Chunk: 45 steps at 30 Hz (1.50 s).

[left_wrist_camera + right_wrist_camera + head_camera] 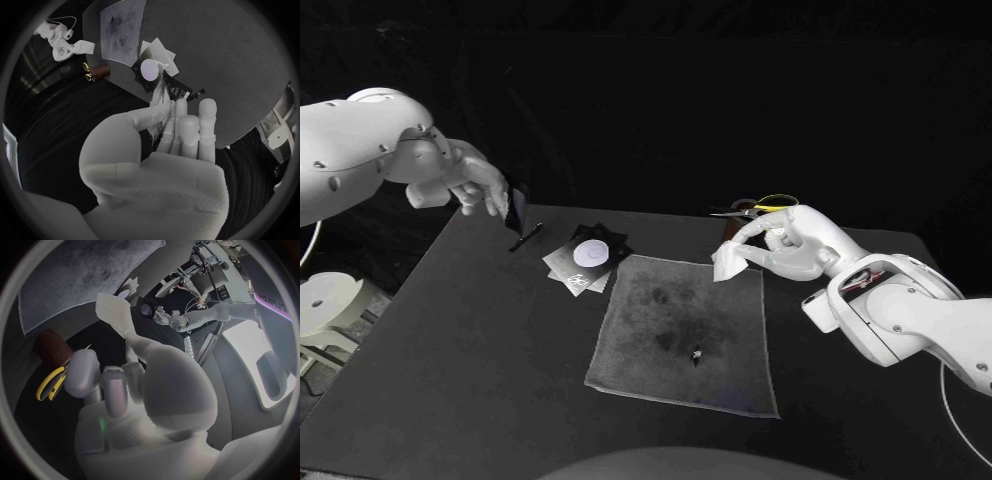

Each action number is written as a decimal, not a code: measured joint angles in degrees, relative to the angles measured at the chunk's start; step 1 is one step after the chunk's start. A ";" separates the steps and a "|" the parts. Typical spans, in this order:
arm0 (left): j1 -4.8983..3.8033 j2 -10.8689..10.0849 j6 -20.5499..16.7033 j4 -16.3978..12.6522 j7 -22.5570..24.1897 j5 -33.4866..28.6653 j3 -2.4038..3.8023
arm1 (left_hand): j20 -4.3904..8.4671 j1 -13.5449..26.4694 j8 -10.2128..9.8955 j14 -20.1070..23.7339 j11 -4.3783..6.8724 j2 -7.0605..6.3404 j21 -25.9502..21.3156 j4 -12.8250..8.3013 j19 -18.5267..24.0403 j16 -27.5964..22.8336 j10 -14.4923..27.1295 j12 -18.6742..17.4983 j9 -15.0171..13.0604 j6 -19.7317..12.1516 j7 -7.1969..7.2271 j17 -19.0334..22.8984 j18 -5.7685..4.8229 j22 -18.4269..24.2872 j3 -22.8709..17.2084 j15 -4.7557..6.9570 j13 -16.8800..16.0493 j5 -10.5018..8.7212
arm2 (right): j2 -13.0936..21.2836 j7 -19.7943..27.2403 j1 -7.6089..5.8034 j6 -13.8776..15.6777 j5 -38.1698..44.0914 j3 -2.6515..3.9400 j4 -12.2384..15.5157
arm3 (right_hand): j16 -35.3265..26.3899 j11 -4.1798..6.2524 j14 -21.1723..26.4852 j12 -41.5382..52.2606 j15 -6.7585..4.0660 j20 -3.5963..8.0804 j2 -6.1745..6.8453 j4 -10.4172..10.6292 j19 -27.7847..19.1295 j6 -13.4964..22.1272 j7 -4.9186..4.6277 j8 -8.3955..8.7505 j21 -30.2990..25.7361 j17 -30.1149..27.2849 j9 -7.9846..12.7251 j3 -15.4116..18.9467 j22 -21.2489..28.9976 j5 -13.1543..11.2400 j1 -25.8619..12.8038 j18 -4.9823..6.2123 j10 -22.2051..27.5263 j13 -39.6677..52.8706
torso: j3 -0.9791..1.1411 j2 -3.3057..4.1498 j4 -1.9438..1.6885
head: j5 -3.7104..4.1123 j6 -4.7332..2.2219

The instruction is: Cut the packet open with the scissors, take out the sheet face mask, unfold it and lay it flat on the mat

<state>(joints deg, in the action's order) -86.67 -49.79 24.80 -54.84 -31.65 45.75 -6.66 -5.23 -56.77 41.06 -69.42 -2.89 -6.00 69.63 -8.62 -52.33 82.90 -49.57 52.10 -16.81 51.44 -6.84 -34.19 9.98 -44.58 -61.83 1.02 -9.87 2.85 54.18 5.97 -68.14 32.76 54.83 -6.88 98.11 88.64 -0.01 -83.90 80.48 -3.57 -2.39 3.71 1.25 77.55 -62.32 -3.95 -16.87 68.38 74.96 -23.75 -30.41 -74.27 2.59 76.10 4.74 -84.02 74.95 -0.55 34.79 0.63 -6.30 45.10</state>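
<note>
Extraction looks done: we see the right hand [783,248] pinching the folded mask [730,265] by the mat [661,350] edge for unfolding, the left hand [476,190] gripping the packet [518,207] well aside.

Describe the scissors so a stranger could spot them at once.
Start at the grey cloth mat in the middle of the black table. Beyond its far right corner, just behind the right hand, are the scissors; their yellow handle loops set them apart from the white folded sheet in that hand.

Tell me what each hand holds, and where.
Right hand pinches the folded mask by one end. Left hand holds a dark piece, likely the packet, by its edge.
</note>
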 measured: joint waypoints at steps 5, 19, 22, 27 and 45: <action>0.76 4.45 -1.36 4.44 -0.04 6.88 -0.32 | 0.00 -0.15 0.00 0.00 0.11 -0.33 0.00 -0.16 0.00 -0.22 -0.15 0.00 0.00 0.22 -0.01 0.66 -0.02 0.01 -0.16 0.00 0.05 0.00 | -0.30 -0.04 0.48 -0.29 0.00 -0.03 -0.24 | -0.03 0.00 0.09 0.00 0.09 0.00 0.00 -0.01 0.00 0.02 -0.06 -0.01 0.00 0.00 0.00 -0.01 0.07 0.05 0.00 0.00 0.00 0.00 | 0.01 0.01 -0.04 | -0.79 0.24; 4.56 9.77 -3.46 12.07 0.78 20.16 -0.72 | 0.11 0.33 -0.26 -0.60 0.45 -0.97 0.38 -0.46 -0.92 -0.23 -0.84 -0.01 0.00 0.84 0.42 -0.07 -0.14 -0.48 -0.46 0.18 0.42 0.00 | -0.51 -0.07 0.97 -0.76 -0.02 -0.06 -0.68 | -0.17 -0.01 0.09 0.00 0.09 0.00 0.01 -0.17 0.00 0.08 -0.28 -0.01 -0.01 -0.04 0.00 -0.16 0.25 0.05 -0.01 -0.01 0.01 -0.05 | -0.15 0.03 0.02 | -3.44 -0.06; 4.67 9.74 -4.12 13.02 1.03 21.61 -0.72 | 0.11 0.21 -0.25 -0.72 0.62 -1.13 0.38 -0.46 -0.92 -0.23 -1.03 -0.01 0.00 1.14 0.49 -0.07 -0.17 -0.49 -0.46 0.29 0.45 0.00 | -0.57 -0.08 1.05 -0.80 -0.02 -0.06 -0.74 | -0.18 -0.01 0.09 0.00 0.09 0.00 0.01 -0.17 0.00 0.09 -0.29 -0.01 -0.04 -0.06 -0.01 -0.16 0.24 0.04 -0.01 -0.01 0.01 -0.03 | -0.14 0.00 -0.05 | -4.40 -0.27; 4.73 9.62 -4.76 14.68 1.29 23.70 -0.72 | 0.10 0.21 -0.24 -0.72 0.62 -1.13 0.38 -0.46 -0.92 -0.23 -1.03 -0.01 0.00 1.21 0.45 0.55 -0.20 -0.48 -0.46 0.29 0.47 -0.01 | -0.62 -0.09 1.12 -0.90 -0.02 -0.05 -0.89 | -0.10 -0.01 0.09 0.00 0.10 0.00 0.01 -0.18 0.00 -0.04 -0.15 -0.01 -0.04 -0.06 -0.01 -0.15 0.23 0.03 -0.01 -0.02 0.01 -0.01 | -0.21 -0.02 -0.08 | -5.71 -0.49; 5.02 11.11 -3.67 15.00 1.91 25.33 -0.71 | 0.31 0.18 -0.23 -0.92 0.50 -1.10 0.37 -0.14 -1.12 -0.26 -1.14 -0.01 0.00 1.29 0.54 -0.25 -0.26 -0.14 -0.78 0.50 0.79 -0.21 | -0.94 -0.15 1.25 -1.08 -0.04 -0.06 -1.36 | -0.04 -0.01 0.10 -0.08 0.10 0.00 0.17 -0.06 0.00 0.04 -0.08 -0.02 -0.04 0.00 -0.01 -0.26 0.20 -0.08 -0.17 -0.03 0.01 -0.04 | -0.18 0.07 0.07 | -6.63 -0.57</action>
<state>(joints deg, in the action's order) -81.66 -38.67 21.13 -39.84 -29.74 71.08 -7.37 -4.92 -56.59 40.84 -70.35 -2.39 -7.10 70.00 -8.76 -53.45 82.65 -50.71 52.09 -16.81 52.73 -6.31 -34.44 9.72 -44.72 -62.61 1.52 -9.08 2.64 53.25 5.82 -66.89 31.67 54.78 -6.94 96.75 88.60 -0.02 -83.80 80.40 -3.47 -2.39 3.88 1.19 77.55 -62.28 -4.03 -16.89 68.34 74.96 -23.75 -30.68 -74.07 2.51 75.93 4.71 -84.01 74.91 -0.74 34.86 0.69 -12.93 44.54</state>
